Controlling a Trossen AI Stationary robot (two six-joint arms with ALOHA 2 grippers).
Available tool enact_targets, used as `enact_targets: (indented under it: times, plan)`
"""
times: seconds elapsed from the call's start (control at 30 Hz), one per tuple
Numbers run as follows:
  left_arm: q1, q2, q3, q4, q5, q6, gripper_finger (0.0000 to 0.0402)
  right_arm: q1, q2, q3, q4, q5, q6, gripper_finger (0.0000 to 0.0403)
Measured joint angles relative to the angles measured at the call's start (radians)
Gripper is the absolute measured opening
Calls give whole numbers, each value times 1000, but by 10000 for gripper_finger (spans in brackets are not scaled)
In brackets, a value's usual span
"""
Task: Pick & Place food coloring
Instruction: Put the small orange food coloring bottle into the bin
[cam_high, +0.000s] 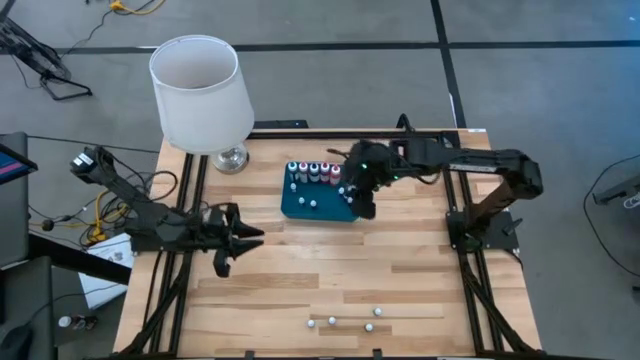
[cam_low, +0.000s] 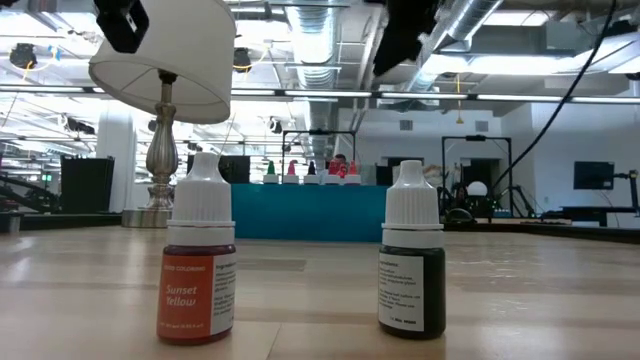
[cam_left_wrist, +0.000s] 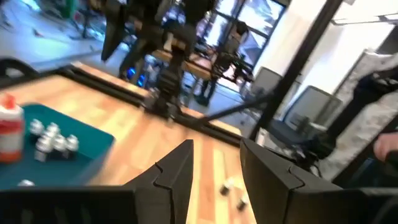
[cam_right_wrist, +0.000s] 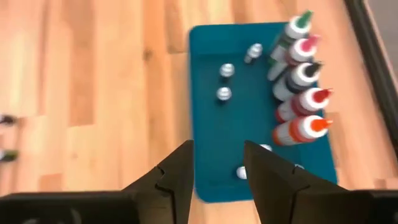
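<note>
Right wrist view: the right gripper (cam_right_wrist: 217, 177), jaws parted and empty, hovers over the flat teal rectangular tray (cam_right_wrist: 205, 93); misalignment could topple the upright colour-capped food-colouring bottles (cam_right_wrist: 298, 102).

Left arm (cam_high: 150, 215): black, jointed links, black base bracket; loose cables beside it at 9 o'clock.
Right arm (cam_high: 470, 165): black, boxy segments, small green light near the wrist.
Left end effector (cam_left_wrist: 214, 180): two matte black angular fingers with stepped inner edges.
Right end effector (cam_right_wrist: 217, 180): same black, notched fingers.
</note>
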Motion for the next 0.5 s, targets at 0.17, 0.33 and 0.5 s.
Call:
enact_targets:
  times: [0.17,0.33,0.5]
  plan:
    - [0,118,24,43,89,-64,124,84,-55,0,-38,2,32,125]
    - [0,251,132,-21,180,-71,124,169,-93,0,-65,3,76,123]
    - [0,363,247,-135,231,-53,124,258,-118,0,-66,14,89,122]
